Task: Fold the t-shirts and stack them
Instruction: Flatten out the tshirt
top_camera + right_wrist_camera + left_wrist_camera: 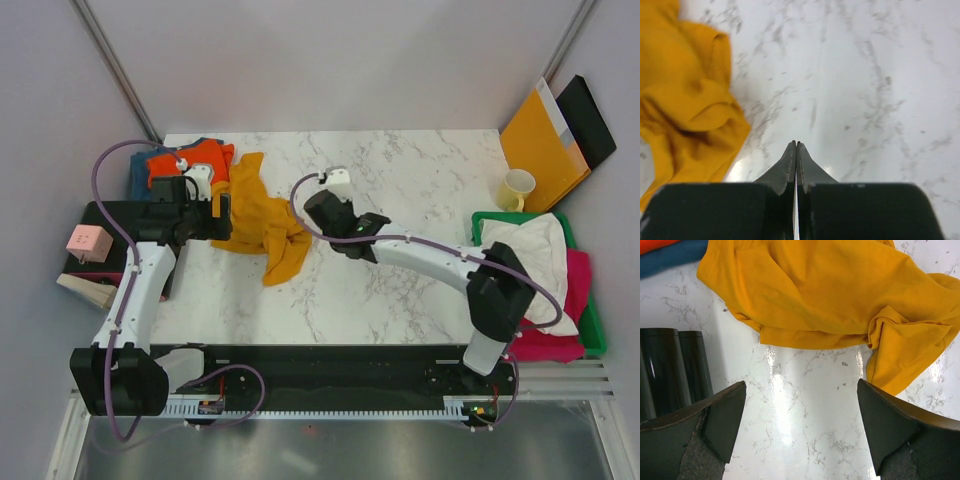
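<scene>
The yellow tee (pixel 262 225) lies crumpled on the left half of the table (pixel 420 170). The left tool (pixel 800 390) stands wide open at the tee's left side, holding nothing, with bare marble showing in its gap. The right tool (pixel 796 146) is pressed fully closed on nothing, over bare marble just right of the tee. An orange tee (pixel 190 160) lies on a teal tee (pixel 140 178) at the table's far-left corner. A white tee (pixel 530 250) and a magenta tee (pixel 578 285) lie in a green tray (pixel 597 330) at the right.
</scene>
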`<state>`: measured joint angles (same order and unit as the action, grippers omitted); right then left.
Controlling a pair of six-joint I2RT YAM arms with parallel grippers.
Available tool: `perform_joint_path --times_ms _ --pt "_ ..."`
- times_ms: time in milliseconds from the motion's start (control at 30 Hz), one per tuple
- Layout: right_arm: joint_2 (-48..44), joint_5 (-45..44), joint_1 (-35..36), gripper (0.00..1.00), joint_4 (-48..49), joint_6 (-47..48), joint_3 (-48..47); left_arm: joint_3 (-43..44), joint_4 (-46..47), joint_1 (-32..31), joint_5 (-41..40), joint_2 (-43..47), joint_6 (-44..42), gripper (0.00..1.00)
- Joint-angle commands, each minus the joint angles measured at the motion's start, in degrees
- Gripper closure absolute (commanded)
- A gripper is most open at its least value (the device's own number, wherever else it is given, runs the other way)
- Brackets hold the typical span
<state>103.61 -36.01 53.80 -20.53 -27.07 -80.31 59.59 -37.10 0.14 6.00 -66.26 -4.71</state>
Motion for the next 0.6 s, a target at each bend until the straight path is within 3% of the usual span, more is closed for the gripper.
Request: perform_joint_path --times_ms 0,67,100,200,300,567 --pt "-6.2 -5.2 -4.7 1.0 -2.6 -1.9 6.1 -0.3 2.2 -0.2 2.1 -0.8 1.0 0.02" --pt "-7.5 -6.2 -5.5 0.92 -3.5 -2.4 7.9 -0.3 2.4 -0.2 2.3 -1.2 0.9 0.02" --pt "-7.7 -5.2 -5.8 0.78 -3.5 -2.4 8.1 -0.3 2.4 -0.2 2.3 -1.4 1.0 0.02" --pt "-7.5 2.3 -4.3 0.49 -1.4 -1.7 8.0 -0.2 2.5 -0.2 2.7 -1.4 0.9 0.02" --pt "-4.5 0.4 1.5 0.4 -0.3 0.4 4.8 -0.4 2.3 -0.2 2.7 -1.2 1.0 0.02" --pt "6.2 2.1 6.4 0.4 0.6 2.5 -7.6 -1.6 2.1 -0.2 2.1 1.1 0.7 0.02"
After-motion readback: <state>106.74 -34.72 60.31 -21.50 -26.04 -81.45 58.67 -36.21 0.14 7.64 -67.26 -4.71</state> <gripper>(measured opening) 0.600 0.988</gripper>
